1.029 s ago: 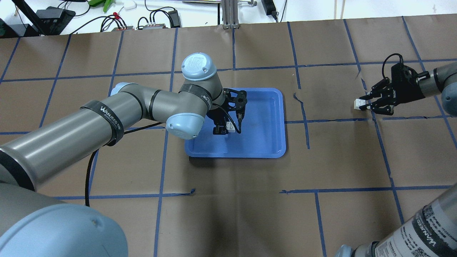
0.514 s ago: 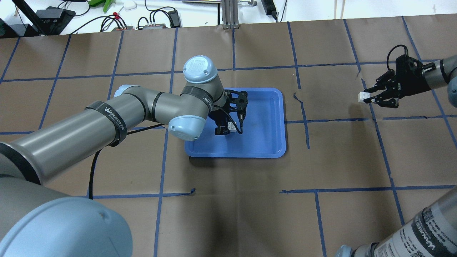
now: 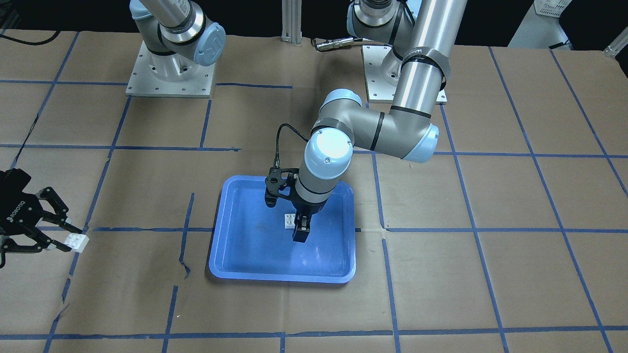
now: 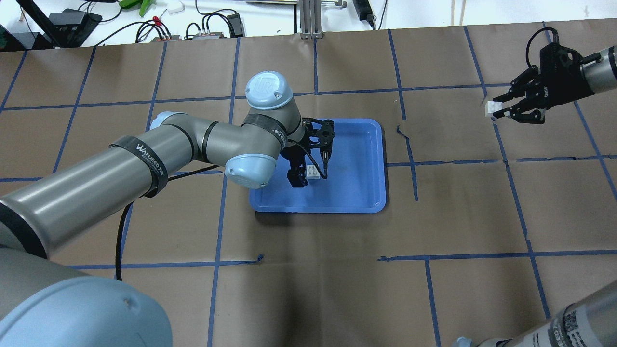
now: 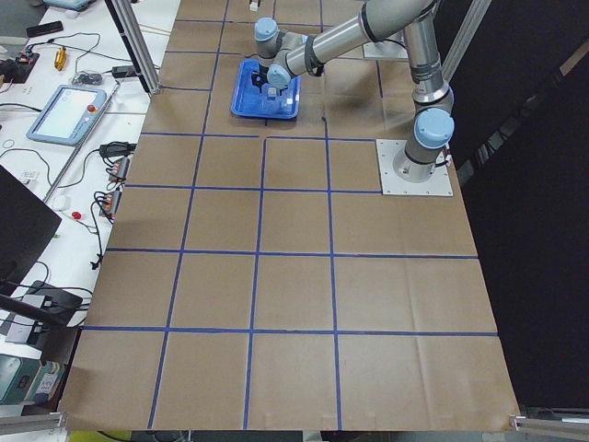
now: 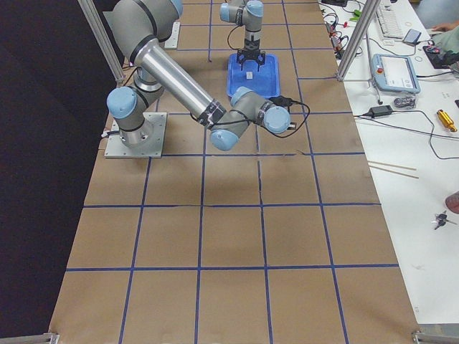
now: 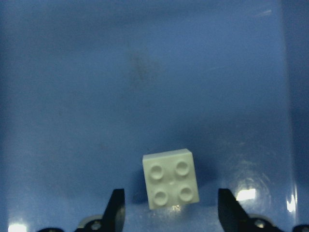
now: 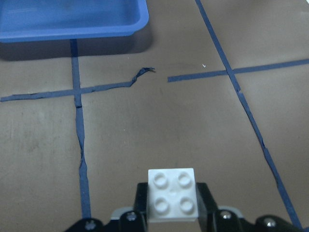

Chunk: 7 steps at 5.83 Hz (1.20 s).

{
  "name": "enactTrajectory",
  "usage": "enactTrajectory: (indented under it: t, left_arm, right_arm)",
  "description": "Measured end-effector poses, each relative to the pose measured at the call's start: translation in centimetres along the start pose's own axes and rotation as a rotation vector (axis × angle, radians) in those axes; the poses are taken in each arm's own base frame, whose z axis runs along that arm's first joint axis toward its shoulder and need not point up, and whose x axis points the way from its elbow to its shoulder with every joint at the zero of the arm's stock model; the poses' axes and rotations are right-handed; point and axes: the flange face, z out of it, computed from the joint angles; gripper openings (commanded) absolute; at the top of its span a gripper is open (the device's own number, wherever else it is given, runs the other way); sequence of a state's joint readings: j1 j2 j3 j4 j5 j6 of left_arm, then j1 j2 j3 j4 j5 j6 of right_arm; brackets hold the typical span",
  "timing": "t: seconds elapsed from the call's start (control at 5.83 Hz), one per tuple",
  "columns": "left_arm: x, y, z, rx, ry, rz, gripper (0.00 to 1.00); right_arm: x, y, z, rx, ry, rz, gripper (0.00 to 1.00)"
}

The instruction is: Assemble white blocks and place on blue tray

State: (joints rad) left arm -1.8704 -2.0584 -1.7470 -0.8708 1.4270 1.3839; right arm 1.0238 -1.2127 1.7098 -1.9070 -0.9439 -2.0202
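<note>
1. The right tool (image 4: 499, 110) was clamped on one white block (image 4: 491, 109) over the worktop (image 4: 458, 202), well apart from the blue tray (image 4: 359, 144).
2. The other block (image 7: 171, 181) (square, four studs up) lay in the tray, untouched between the spread fingers of the left tool (image 4: 311, 177).
3. Joining seemingly came next: carry across, align studs, press.

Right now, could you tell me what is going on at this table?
Two arms are assembling two white blocks. The left gripper hangs open over the blue tray, straddling without touching one white block that lies studs-up on the tray floor. The right gripper is shut on the other white block, off to the side over the brown paper, well away from the tray. The blocks are not yet joined.
</note>
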Motion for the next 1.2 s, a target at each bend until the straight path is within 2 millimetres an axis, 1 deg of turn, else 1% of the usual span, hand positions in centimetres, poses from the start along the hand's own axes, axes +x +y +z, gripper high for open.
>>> enactTrajectory:
  t: [0.17, 0.34, 0.51, 0.69, 0.86, 1.2]
  left_arm:
    - [-0.2, 0.3, -3.2, -0.001, -0.001, -0.007, 0.98]
    - [-0.3, 1.1, -7.2, -0.002, 0.009, -0.027, 0.98]
    - [-0.1, 2.5, -11.3, -0.004, 0.022, -0.060, 0.98]
    - [0.9, 4.0, -15.6, -0.006, 0.035, -0.101, 0.98]
    - [2.2, 5.2, -19.1, -0.008, 0.048, -0.137, 0.98]
    - [4.3, 7.9, -24.6, -0.020, 0.059, -0.281, 0.98]
  right_arm:
    - [-0.4, -2.7, 0.4, 0.019, -0.018, -0.026, 0.10]
    - [-0.6, -5.3, 1.8, 0.040, -0.042, -0.059, 0.10]
    - [-0.9, -7.7, 3.5, 0.052, -0.071, -0.093, 0.10]
    - [-1.5, -9.9, 5.4, 0.061, -0.105, -0.124, 0.10]
    - [-2.5, -12.1, 7.7, 0.072, -0.146, -0.148, 0.10]
    - [-4.8, -16.9, 12.4, 0.077, -0.203, -0.172, 0.09]
